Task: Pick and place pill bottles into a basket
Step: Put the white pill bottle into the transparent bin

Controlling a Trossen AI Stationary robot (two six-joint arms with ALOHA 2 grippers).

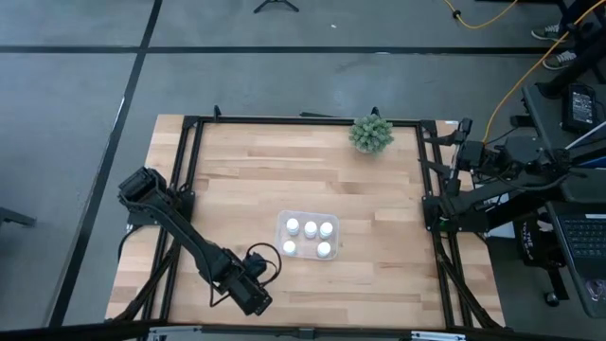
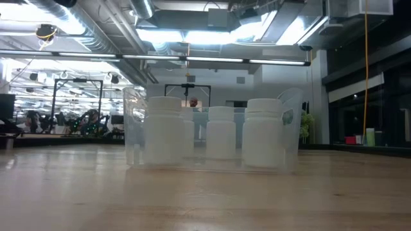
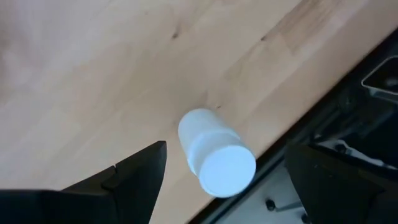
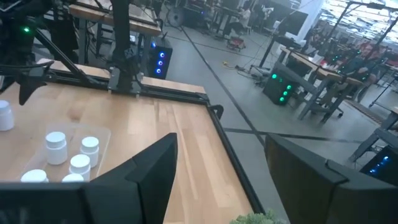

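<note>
Down near the front edge of the surface (image 1: 237,170), my left claw (image 3: 227,180) hangs spread wide over the last pill bottle (image 3: 216,152). That bottle stands upright between my fingers (image 3: 134,177) and neither side touches it. Just beside it sits the basket (image 1: 282,224), with five pill bottles (image 1: 309,238) already standing inside, three in one row and two in the other. My right claw (image 4: 221,180) waits parked over the right edge of the surface, open too and holding nothing. Way off at the back edge sits a spiky green plant (image 1: 371,134).
</note>
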